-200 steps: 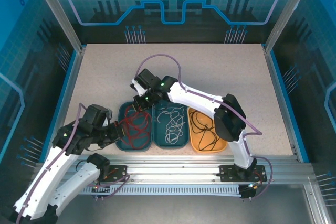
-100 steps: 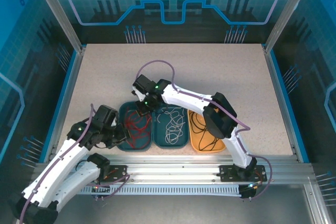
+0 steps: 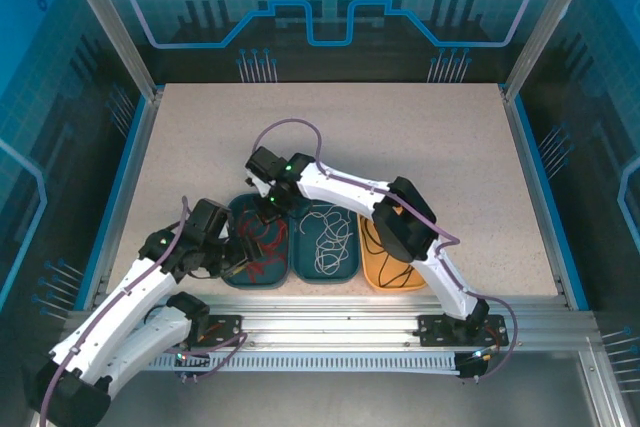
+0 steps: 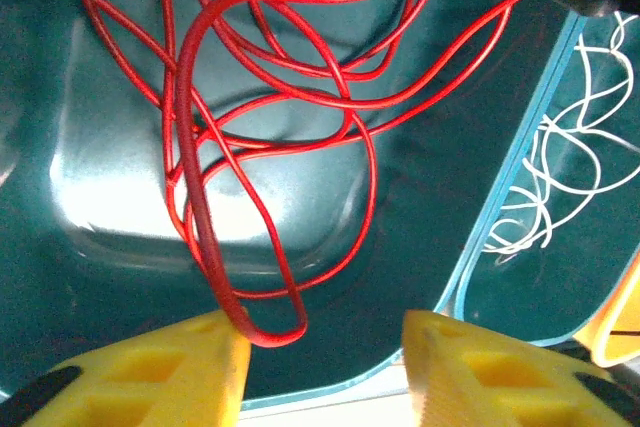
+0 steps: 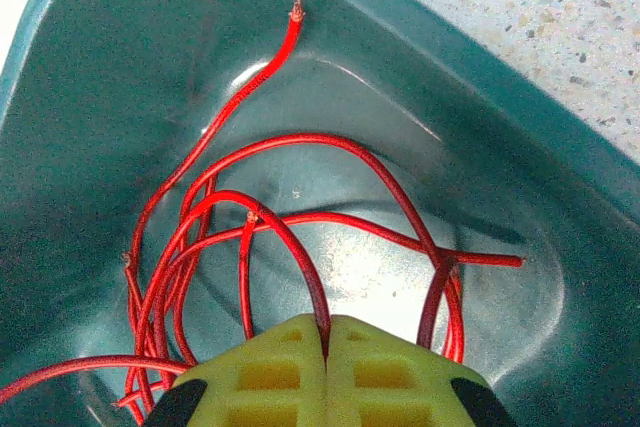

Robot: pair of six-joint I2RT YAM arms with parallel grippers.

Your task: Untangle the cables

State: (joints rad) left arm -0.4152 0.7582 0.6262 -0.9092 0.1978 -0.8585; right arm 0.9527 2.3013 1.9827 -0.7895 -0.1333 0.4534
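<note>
**Both arms meet over the red-cable tray: right pinched shut, left spread apart**

Three trays sit in a row at the near edge of the speckled table (image 3: 400, 137). The left teal tray (image 3: 234, 207) holds the red cables (image 3: 262, 245), the middle teal tray (image 3: 305, 269) holds the white cables (image 3: 325, 237), and the orange tray (image 3: 415, 275) holds the black cables (image 3: 376, 245).

The right arm rises from its base at the near right and bends at an elbow above the orange tray. From there it stretches left across the far ends of the orange and middle trays. Its wrist turns downward, so the right gripper (image 3: 268, 211) points into the far part of the left teal tray. In the right wrist view its yellow fingers (image 5: 270, 375) are pressed together with no gap, and a red strand runs straight into the seam between them. The other red loops and a bare cable end lie on the tray floor beyond.

The left arm leans up and to the right from the near left corner, its forearm low over the table edge. The left gripper (image 3: 243, 257) reaches into the near left side of the same tray. In the left wrist view its fingers (image 4: 150, 372) stand well apart. The bottom of a red loop lies just beside the inner edge of one finger, but whether it touches cannot be told.
</note>
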